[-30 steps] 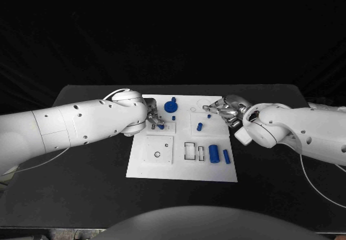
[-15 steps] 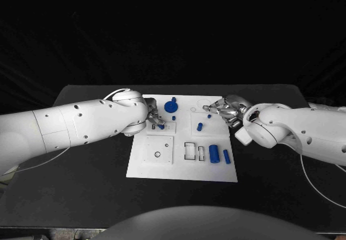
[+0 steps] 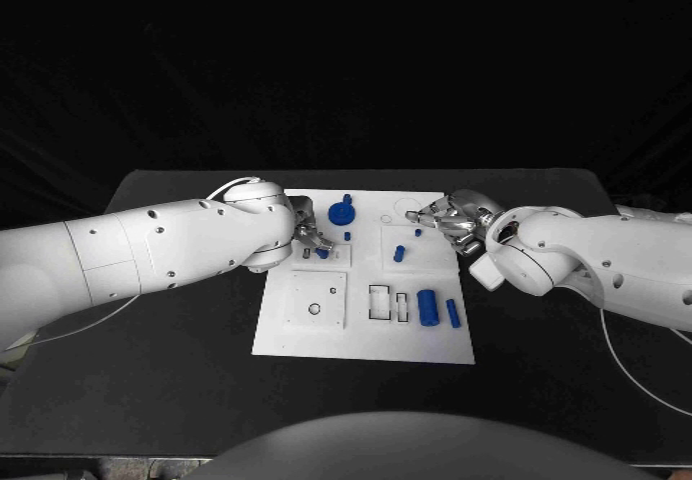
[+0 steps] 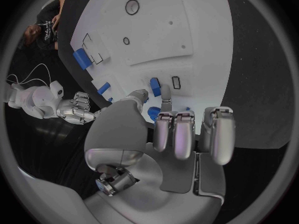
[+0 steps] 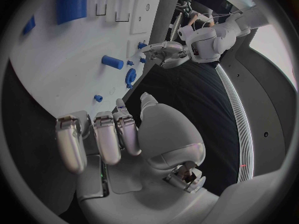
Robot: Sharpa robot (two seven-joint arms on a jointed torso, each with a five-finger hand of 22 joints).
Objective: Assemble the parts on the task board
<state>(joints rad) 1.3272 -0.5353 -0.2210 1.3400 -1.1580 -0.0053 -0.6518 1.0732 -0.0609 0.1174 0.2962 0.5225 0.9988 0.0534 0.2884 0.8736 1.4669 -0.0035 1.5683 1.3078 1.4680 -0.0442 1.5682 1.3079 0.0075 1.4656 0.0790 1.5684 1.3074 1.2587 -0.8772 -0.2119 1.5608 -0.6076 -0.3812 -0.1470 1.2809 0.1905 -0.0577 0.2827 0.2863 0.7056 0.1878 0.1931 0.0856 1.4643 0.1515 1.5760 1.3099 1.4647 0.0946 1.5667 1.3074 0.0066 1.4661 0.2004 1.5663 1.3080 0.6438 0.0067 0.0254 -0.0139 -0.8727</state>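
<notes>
the task board (image 3: 361, 325) is seen in the middle of the black table (image 3: 173, 390), with blue parts scattered over it: a gear-like part (image 3: 342, 212) near the far edge, a short peg (image 3: 398, 254) upright in a square plate, a thick cylinder (image 3: 427, 306) and a thinner one (image 3: 453, 313) lying side by side at the near right.

the left hand (image 3: 313, 240) is held low over the board's far left. in the left wrist view a small blue part (image 4: 155, 87) is seen right at the fingertips (image 4: 139, 93), beside a narrow slot (image 4: 176, 82); whether it is pinched or only touched cannot be told, so the grasp is left undecided. the right hand (image 3: 449, 217) is held at the board's far right edge, fingers curled loosely, nothing visibly held in it (the right wrist view shows the fingers (image 5: 118, 134) apart from the blue pieces).

risks, as judged from here:
- the small part could be tipped or jammed at the slot if it is pressed while misaligned, since it is narrow and the fit looks close.
- it could be flicked across the board if the fingertips slide off it.
- the gear-like part, just beside the left hand, could be knocked by a sideways sweep.
- the board could be shifted by an off-centre push, as no clamp is visible.

no brand, label or readable writing is found on the board, parts or arms.
</notes>
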